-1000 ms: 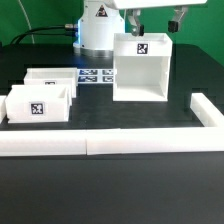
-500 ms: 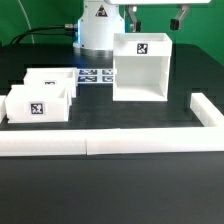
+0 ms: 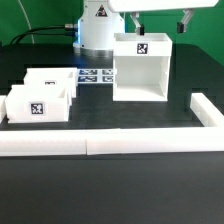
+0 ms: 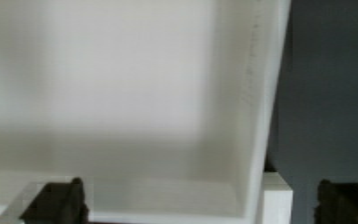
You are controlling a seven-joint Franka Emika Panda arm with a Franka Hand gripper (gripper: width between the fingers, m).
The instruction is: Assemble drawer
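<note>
key relation: housing (image 3: 141, 67) directly beneath the end effector (image 3: 159, 20) – by this reading only a descent is left, no sideways travel.
offset: centred not on the housing's middle but over its side wall toward the exterior view's right.
wrist view: one fingertip (image 4: 55, 200) over the white interior, the other over dark worktop (image 4: 327, 80) outside, with the thin top edge of that wall running between them.
housing axis: upright, tall axis vertical; the straddled wall runs away from the exterior camera, crosswise to the line between the fingers.
end effector opening: spread wide, far more than the wall's thickness; empty, touching nothing in either view.
height: above the housing's rim in the exterior view; how close to it, cannot tell.
housing place: on the worktop toward the exterior view's right, set back from the border wall (image 3: 100, 140), just beside the marker board (image 3: 97, 75).
trays: front tray (image 3: 40, 104) and rear tray (image 3: 50, 80) toward the exterior view's left, close together, well apart from the end effector, neither inside the housing.
arm: only one, so no choice of reach.
likely step: lowering to pinch the side wall, probably to shift or steady the housing – a judgement, not a thing seen.
task progress: seemingly early, all three parts separate.
risk: a thin wall and a tall box; an off-centre pinch may tip or twist the housing when moved.
</note>
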